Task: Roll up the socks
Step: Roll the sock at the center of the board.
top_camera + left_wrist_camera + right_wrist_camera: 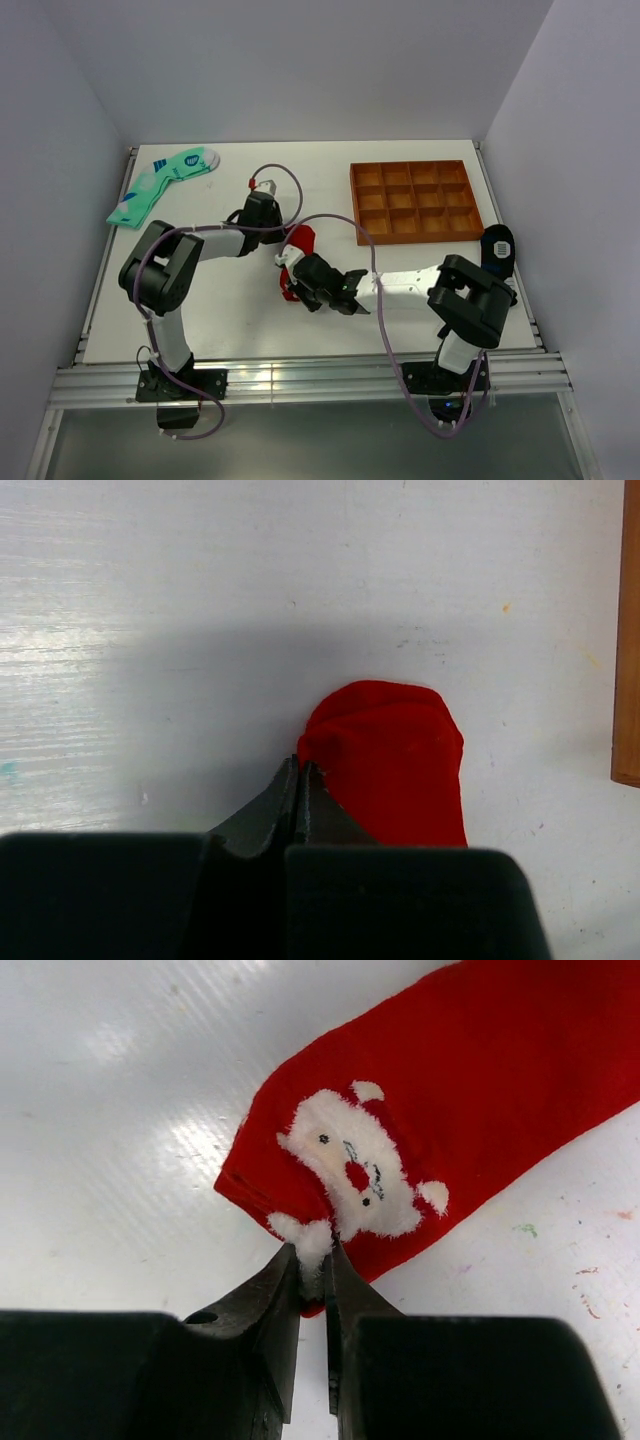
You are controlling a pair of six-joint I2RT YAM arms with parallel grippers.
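**A:** From above, where are the socks?
**B:** The socks [303, 240] lie on the table [200, 320], left of the brown tray [412, 200]. The left gripper [278, 235] is at their far end and the right gripper [297, 283] at their near end.
**A:** And the left wrist view?
**B:** Its jaws are together, pinching the edge of the red fabric [395, 765].
**A:** The right wrist view?
**B:** Those jaws are clamped on the sock's end, just under the white figure [350, 1165].

Left arm [160, 270] and right arm [470, 300] — black joints, white links (mauve cables [381, 325] trailing from each).
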